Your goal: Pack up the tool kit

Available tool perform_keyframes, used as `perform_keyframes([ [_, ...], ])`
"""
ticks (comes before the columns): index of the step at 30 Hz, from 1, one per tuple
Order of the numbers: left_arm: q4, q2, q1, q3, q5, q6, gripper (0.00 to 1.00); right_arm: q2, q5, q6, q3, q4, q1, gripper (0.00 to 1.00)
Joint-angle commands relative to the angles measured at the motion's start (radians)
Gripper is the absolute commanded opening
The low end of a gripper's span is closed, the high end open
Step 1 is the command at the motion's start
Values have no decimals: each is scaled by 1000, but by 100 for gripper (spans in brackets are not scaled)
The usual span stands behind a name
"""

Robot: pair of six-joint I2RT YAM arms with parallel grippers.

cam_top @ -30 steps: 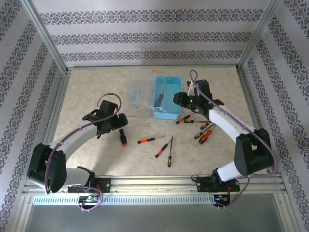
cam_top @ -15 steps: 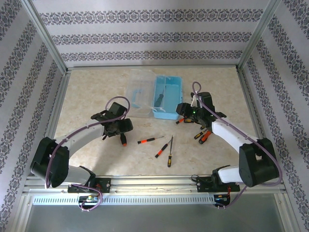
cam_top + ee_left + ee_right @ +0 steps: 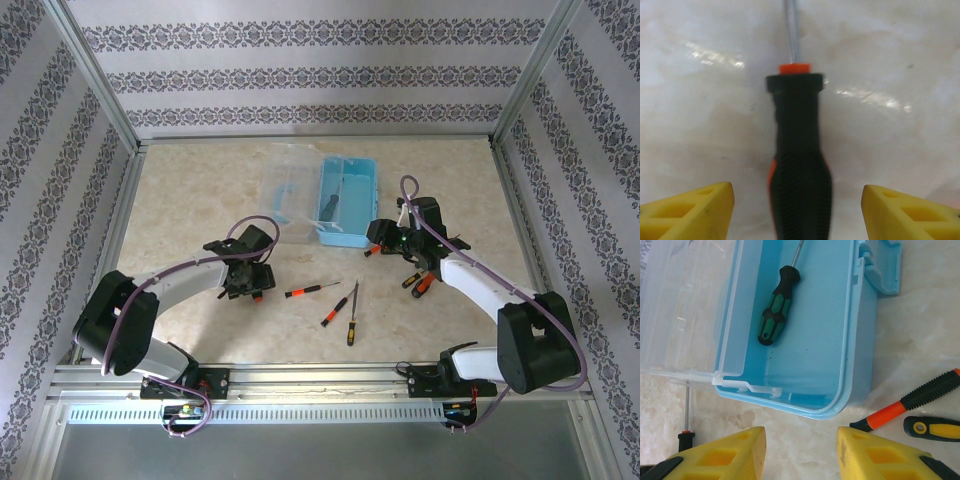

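Observation:
The open blue tool box (image 3: 347, 242) stands at the table's middle back, with a green-and-black screwdriver (image 3: 774, 320) lying in it. My left gripper (image 3: 252, 284) is down over a black-and-orange screwdriver (image 3: 798, 160). Its yellow fingers (image 3: 690, 212) stand on either side of the handle with gaps on both sides, so the gripper (image 3: 797, 215) is open. My right gripper (image 3: 801, 455) is open and holds nothing; it hovers over bare table just in front of the box's near corner (image 3: 840, 407).
The box's clear lid (image 3: 288, 195) lies open to its left. Three loose screwdrivers (image 3: 338, 308) lie in the middle of the table. Several more (image 3: 422, 280) lie by my right gripper (image 3: 385, 240), among them an orange-and-black one (image 3: 912, 402) and a yellow-and-black one (image 3: 935, 427).
My left arm has moved right and come down over the black-and-orange screwdriver, its jaws narrowing. My right gripper has drawn back from the box to its near corner.

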Motion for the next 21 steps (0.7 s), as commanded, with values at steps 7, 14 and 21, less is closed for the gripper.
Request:
perform_keyframes([
  [7, -9, 38, -11, -7, -60, 2, 59, 5, -15, -11, 11, 17, 3, 37],
  [14, -12, 100, -10, 13, -86, 33, 43, 1, -19, -6, 19, 25, 4, 35],
  [21, -35, 85, -10, 11, -138, 37, 27, -1, -26, 0, 23, 21, 6, 35],
])
